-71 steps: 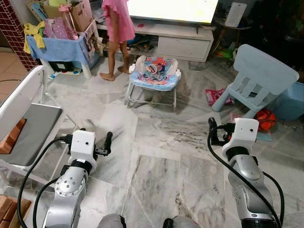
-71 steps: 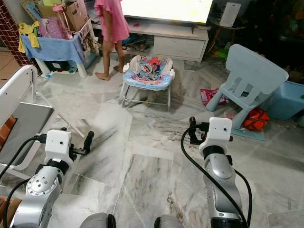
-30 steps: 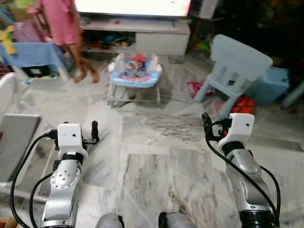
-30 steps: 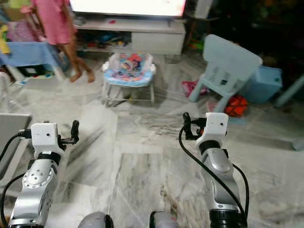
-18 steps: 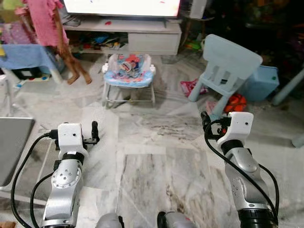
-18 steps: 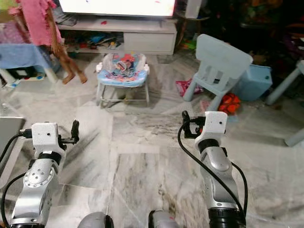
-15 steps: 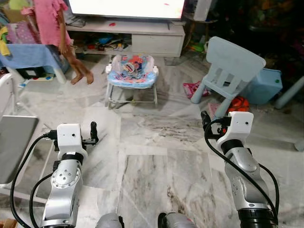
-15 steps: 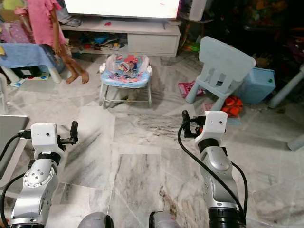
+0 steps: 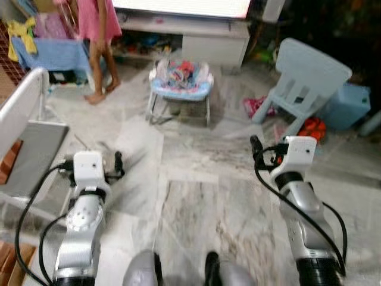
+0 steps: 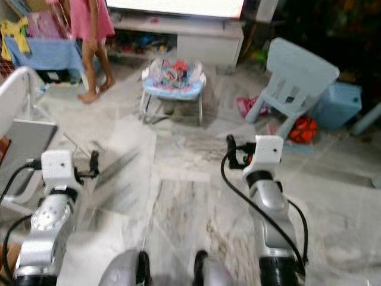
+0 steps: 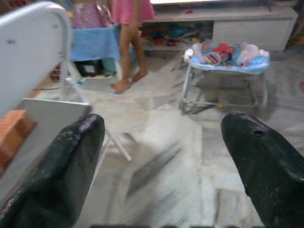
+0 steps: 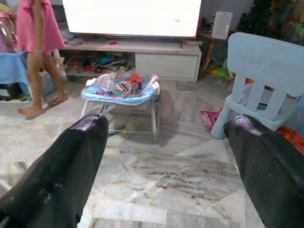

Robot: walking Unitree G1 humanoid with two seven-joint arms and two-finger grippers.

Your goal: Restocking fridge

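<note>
Over marble floor [image 9: 196, 196]; spread empty claws

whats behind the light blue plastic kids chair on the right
Behind the light blue plastic kids chair sit a blue plastic bin and an orange ball on the marble floor. The chair's backrest covers part of the bin; beyond is too dark to tell.

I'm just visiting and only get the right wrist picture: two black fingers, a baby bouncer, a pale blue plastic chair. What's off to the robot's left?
Observer: A white folding chair with a grey seat stands there.
Operator: What about the other arm?
Observer: The left gripper is held out above the grey marble floor, fingers apart, holding nothing.
Operator: Anything beside the person in pink?
Observer: A yellow cloth hangs on the blue-draped table next to the person in pink.
</note>
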